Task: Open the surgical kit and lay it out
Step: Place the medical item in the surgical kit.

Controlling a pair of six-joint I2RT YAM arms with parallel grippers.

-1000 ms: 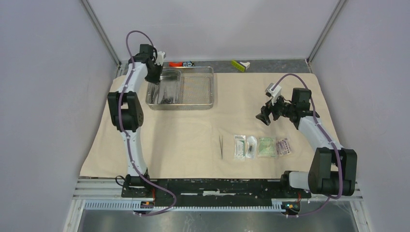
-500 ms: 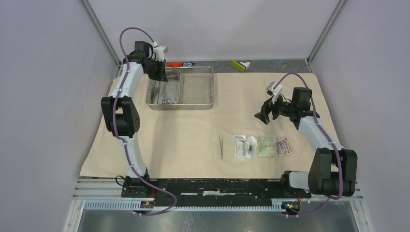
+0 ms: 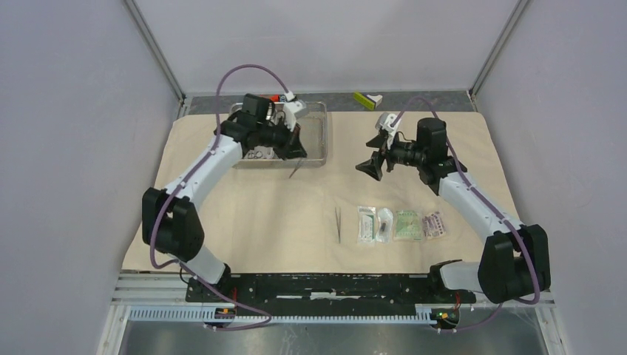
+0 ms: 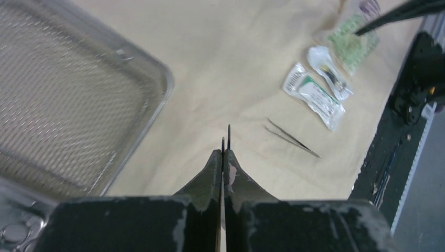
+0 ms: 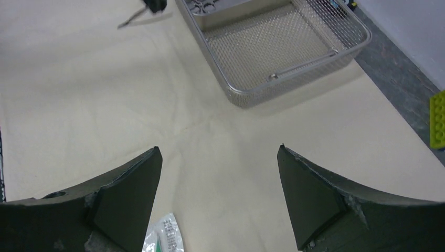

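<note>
The beige cloth wrap [image 3: 244,207] lies spread flat on the table. The steel tray [image 3: 325,137] stands at its far left, with scissors [image 3: 255,154] in the smaller inner tray. My left gripper [image 3: 297,150] is shut on thin metal forceps [image 3: 296,170], held above the tray's near right corner; their two tips stick out past my fingertips [image 4: 229,134]. Tweezers [image 3: 338,223] and several sealed packets [image 3: 399,224] lie in a row near the front. My right gripper [image 3: 367,168] is open and empty, above the cloth right of the tray.
A yellow-green and white object [image 3: 367,99] lies on the grey strip past the cloth's far edge. Small orange and black pieces [image 3: 275,97] sit behind the tray. Bare cloth lies left of the tweezers. In the left wrist view the tweezers [image 4: 291,139] lie to the right of my fingertips.
My left gripper has risen out of the inner tray with the forceps and swung right and nearer, over the tray's near right corner. My right gripper has moved left and farther, toward the tray.
</note>
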